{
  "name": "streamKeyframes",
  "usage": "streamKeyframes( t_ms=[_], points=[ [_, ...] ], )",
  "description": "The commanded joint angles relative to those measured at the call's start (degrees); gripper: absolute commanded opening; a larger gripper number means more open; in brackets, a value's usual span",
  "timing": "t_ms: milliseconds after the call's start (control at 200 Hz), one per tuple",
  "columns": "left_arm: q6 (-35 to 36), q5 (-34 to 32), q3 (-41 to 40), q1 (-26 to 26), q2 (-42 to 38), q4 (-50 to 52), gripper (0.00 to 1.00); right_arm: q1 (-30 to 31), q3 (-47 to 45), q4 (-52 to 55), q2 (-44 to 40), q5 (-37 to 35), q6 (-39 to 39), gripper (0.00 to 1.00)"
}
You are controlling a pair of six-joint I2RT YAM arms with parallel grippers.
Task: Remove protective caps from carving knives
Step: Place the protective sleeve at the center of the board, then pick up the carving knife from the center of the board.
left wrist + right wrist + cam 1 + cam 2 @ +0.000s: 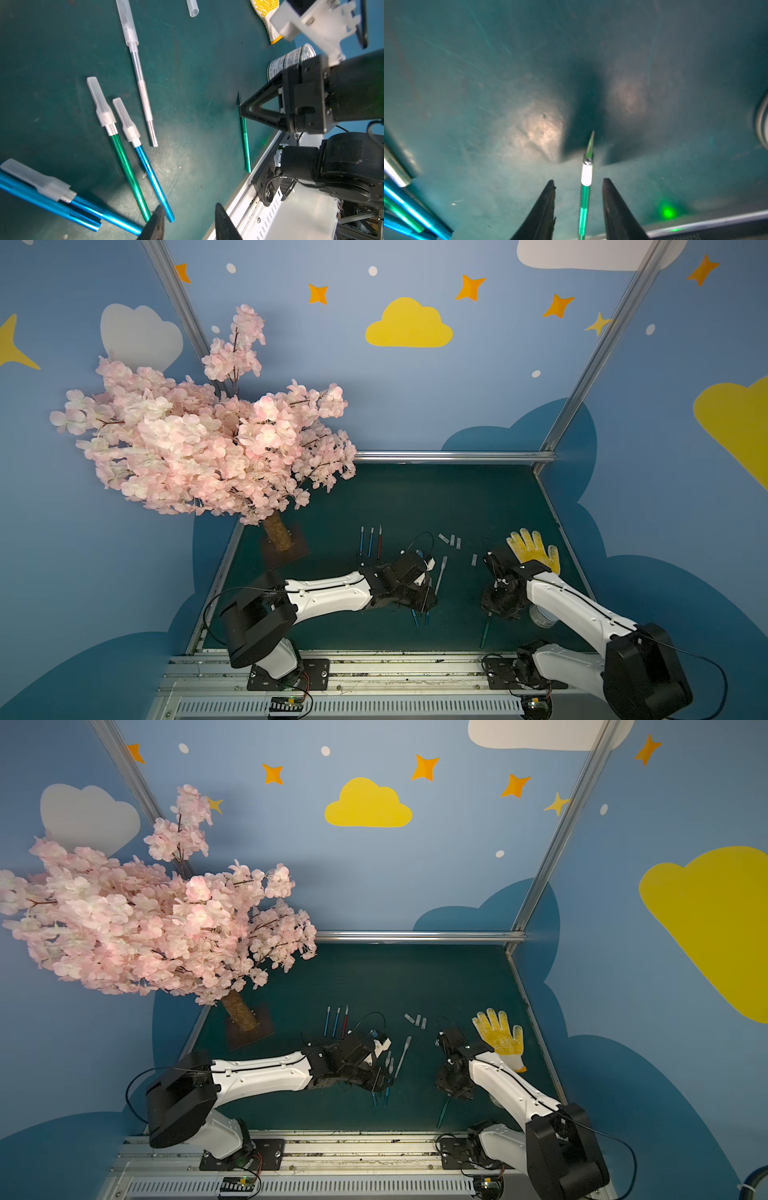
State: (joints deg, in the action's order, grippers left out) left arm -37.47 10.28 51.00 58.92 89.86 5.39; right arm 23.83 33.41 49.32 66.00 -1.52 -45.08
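Found the right gripper (579, 180) low over the dark green table mat (415, 497), right of centre in the lower part of both top views. Its jaws were parted and straddled a thin green-handled carving knife (584, 195) with a bare pointed metal blade. Saw both fingers (548, 207) clear of the handle, nothing clenched, the knife lying flat on the mat.

Found the left gripper (189, 205) released as well, at lower centre in both top views, fingertips apart with only mat between them. Placed it just beside the tail ends of two capped knives, a green-handled capped knife (124, 164) and a blue-handled capped knife (151, 178). Each wore a translucent whitish plastic cap (101, 104) over the blade.

Noted near them a long whitish pen-like knife (138, 72), capped too, and two more blue handles (52, 199) close together, with one cap showing there.

Counted a row of three knives (370, 541) just above the left gripper in a top view — two blue, one red — tips looking bare. Counted four loose caps (452, 540) to the right of that row, three bunched and one apart.

Spotted a yellow dotted work glove (534, 551) at the mat's right edge, a labelled tin can (291, 60) by the right arm, and a pink blossom tree (208, 439) at the left of the frame.
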Motion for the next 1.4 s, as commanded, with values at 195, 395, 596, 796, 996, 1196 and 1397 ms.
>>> streamKeyframes(
  t_ms=[195, 395, 596, 796, 996, 1196, 1397],
  points=[
    [0.93, -1.22, 0.02, -0.34, -2.71, 1.03, 0.41, 1.07, -1.09, 0.54, -0.55, 0.06, -2.73, 0.3],
    [0.84, -1.92, -0.46, -0.38, -3.97, 1.47, 0.41, 1.44, -2.2, -1.5, -0.19, 0.11, -3.92, 0.23],
    [0.77, -2.02, -0.9, -0.53, -4.6, 1.82, 0.41, 1.72, -2.21, -1.73, 0.25, 0.44, -4.22, 0.23],
    [0.6, -2.37, -1.26, -0.56, -5.22, 1.9, 0.41, 2.17, -2.55, -2.27, -0.01, 0.17, -5.19, 0.22],
    [0.67, -2.54, -1.5, -0.61, -5.97, 2.16, 0.41, 3.39, -2.21, -2.3, 0.66, -1.02, -6.58, 0.21],
    [0.54, -2.77, -2.31, -0.91, -6.71, 1.85, 0.42, 4.12, -2.21, -2.82, 1.42, -1.28, -7.56, 0.2],
    [0.5, -2.55, -2.71, -0.96, -6.85, 1.55, 0.42, 4.65, -2.2, -2.91, 1.68, -1.88, -8.03, 0.18]
  ],
)
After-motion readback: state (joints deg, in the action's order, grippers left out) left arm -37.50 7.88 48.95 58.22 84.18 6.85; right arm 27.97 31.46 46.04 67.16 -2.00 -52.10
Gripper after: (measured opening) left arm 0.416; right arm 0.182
